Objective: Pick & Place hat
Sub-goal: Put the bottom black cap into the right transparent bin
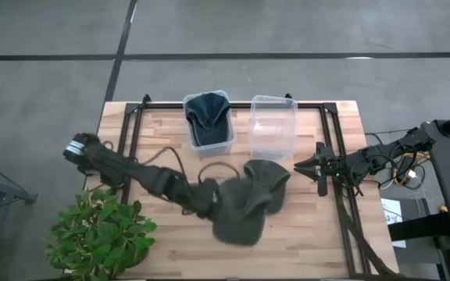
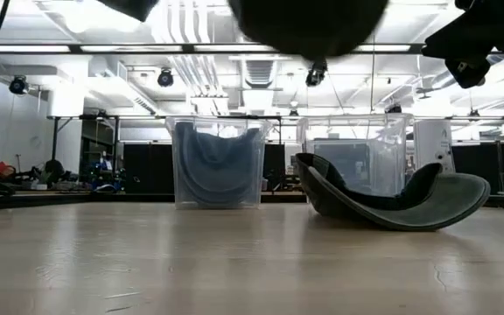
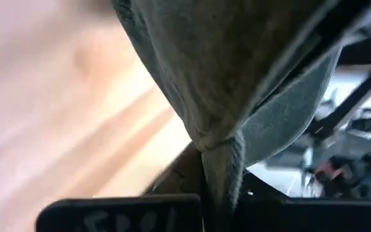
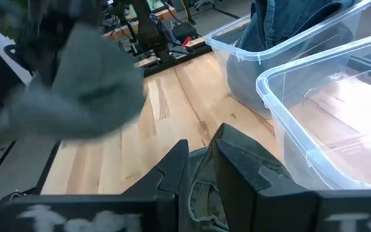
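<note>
A grey-green hat [image 1: 241,218] hangs lifted over the table's middle in my left gripper [image 1: 209,201], which is shut on it; it shows as a dark mass [image 2: 309,26] at the top of the low view and as a grey blur [image 4: 82,84] in the right wrist view. A second olive hat [image 1: 268,183] rests on its crown on the table, brim curled up [image 2: 392,201]. My right gripper [image 1: 309,167] hovers open above the table just right of that hat, touching nothing; the hat [image 4: 201,193] shows between its fingers. My left gripper pinches a gathered fold of the grey-green hat's cloth [image 3: 221,161] between its two fingers, coming from the table's left. The hat is lifted clear of the table and spreads out beyond the fingers [image 3: 237,71].
Two clear plastic bins stand at the far edge: the left bin [image 1: 226,144] holds a dark blue hat [image 1: 208,115], the right bin [image 1: 273,150] shows only bare floor. A potted plant [image 1: 100,234] sits at the near left corner. A black frame [image 1: 338,203] edges the table.
</note>
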Controlling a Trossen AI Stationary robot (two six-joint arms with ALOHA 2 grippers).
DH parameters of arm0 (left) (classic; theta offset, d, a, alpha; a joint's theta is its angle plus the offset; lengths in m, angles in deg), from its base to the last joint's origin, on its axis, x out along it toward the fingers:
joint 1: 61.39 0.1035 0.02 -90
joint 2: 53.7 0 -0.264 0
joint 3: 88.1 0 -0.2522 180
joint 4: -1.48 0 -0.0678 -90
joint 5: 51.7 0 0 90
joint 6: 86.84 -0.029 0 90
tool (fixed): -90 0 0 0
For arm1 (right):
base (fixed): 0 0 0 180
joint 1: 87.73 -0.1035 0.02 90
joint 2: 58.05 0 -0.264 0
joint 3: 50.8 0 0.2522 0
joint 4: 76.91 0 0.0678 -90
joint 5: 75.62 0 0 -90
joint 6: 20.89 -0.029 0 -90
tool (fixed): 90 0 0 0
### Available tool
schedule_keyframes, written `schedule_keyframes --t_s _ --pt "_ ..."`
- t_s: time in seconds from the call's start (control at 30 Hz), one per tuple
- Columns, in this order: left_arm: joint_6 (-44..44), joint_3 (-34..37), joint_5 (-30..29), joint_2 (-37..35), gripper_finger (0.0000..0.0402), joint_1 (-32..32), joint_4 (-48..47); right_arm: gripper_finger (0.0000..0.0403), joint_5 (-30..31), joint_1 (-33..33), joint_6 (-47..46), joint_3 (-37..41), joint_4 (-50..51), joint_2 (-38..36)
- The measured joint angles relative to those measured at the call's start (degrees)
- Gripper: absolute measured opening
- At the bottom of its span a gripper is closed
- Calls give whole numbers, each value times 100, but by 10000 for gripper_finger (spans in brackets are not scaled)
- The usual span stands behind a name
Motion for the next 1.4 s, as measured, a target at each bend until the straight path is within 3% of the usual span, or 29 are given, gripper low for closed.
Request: schedule_keyframes --t_s 0.2,0.37,0.5,0.6,0.83,1.07,1.2,1.4 --pt "-1470 -61 -1083 -485 5 443 373 68 0 0 0 0 0 3" --pt "-3519 -57 -1269 -532 5 942 1781 68 2 4 0 0 -2 3" --pt "-4814 -55 -373 -450 5 1432 3043 68 2 2 2 0 -2 3" --pt "-5179 -48 563 -361 5 1789 3825 68 4 2 85 0 -2 3" --pt "-5259 -48 2242 -119 5 2381 5216 68 9 2 259 0 -2 3" --pt "-5040 -42 2928 146 5 2456 6228 68 9 2 262 0 -2 10" --pt "-4804 -42 2648 227 5 2456 6218 68 9 -2 261 0 -15 8" --pt "-4773 -42 637 206 5 2456 5047 68 4 -2 262 0 -147 8"
